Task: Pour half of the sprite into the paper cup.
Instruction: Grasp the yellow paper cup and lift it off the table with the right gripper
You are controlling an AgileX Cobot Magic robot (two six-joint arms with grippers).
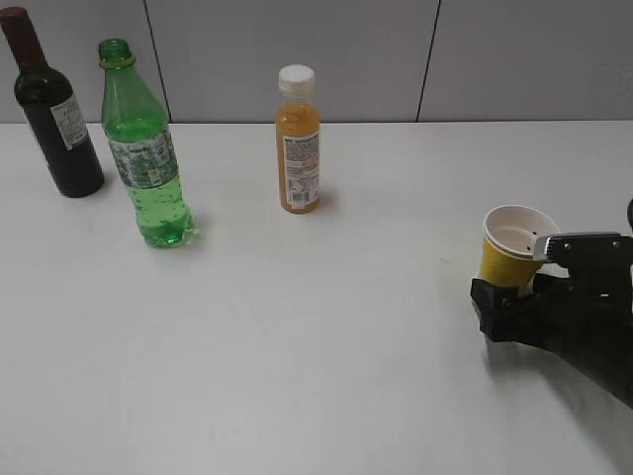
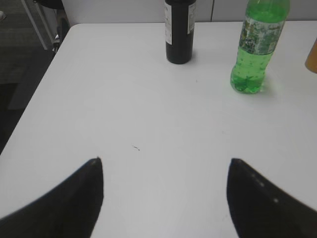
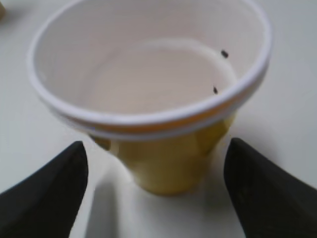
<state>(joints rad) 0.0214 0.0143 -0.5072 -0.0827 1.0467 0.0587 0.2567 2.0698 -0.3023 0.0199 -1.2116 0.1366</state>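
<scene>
Sprite stands upright at the far left of the white bench, betw. a dark wine bottle and an orange juice bottle, well apart from both end effectors. We see no cap on its neck, tho the frame is small. Clear bubbly liquid fills the lower body to about the label band, so we judge it bottom-heavy and fairly stable, w/ thin smooth plastic walls that will flex if squeezed hard. Best hold, in our view: the waist at or just below the label, where the body narrows and gives the pads some purchase; the neck looks too slim for control when tilting.

Paper cup, yellow w/ white rim, sits on the bench at right. It looks empty, its white inside dry but for two small dark specks on the wall. We judge it very light and easily crushed or tipped, so any grip should be gentle.

Right end effector is spread wide, one finger on each side of the cup's base, w/ visible gaps; it holds nothing. Left end effector hangs open over bare bench, empty, w/ the sprite ahead and to its right.
</scene>
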